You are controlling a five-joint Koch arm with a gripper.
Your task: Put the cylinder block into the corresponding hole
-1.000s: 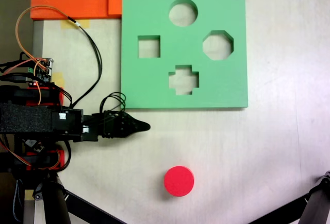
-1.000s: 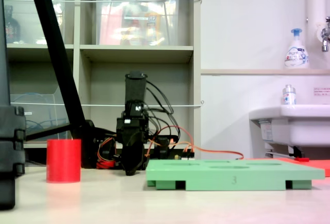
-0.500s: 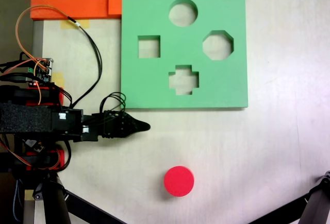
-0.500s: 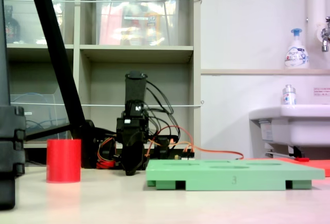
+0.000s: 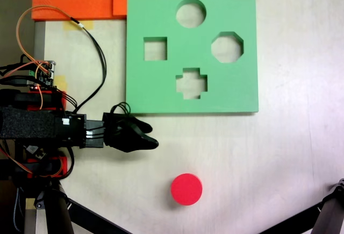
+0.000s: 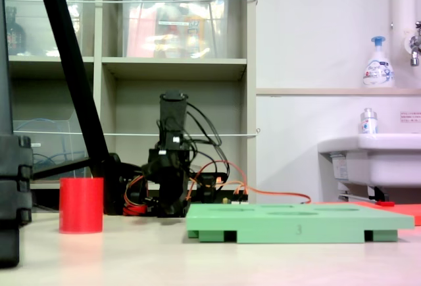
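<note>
Now | fingers (image 5: pixel 153 137) slightly parted, empty | smooth red cylinder block (image 5: pixel 186 189) | round foam hole (image 5: pixel 191 13)

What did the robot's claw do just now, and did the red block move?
The claw turned its wrist and swung slightly toward the red cylinder block, without touching it. The block and the green board with its round hole stayed put.

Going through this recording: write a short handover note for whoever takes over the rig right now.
Gripper: holds nothing, jaws slightly parted, low over the table just below the green foam board in the top-down fixed view.
Red cylinder block: upright on the table, apart from the gripper and the board.
Circular hole: empty, at the board's far edge.
Done: nothing yet.
Left: grasp the block, carry it, insert it.
</note>
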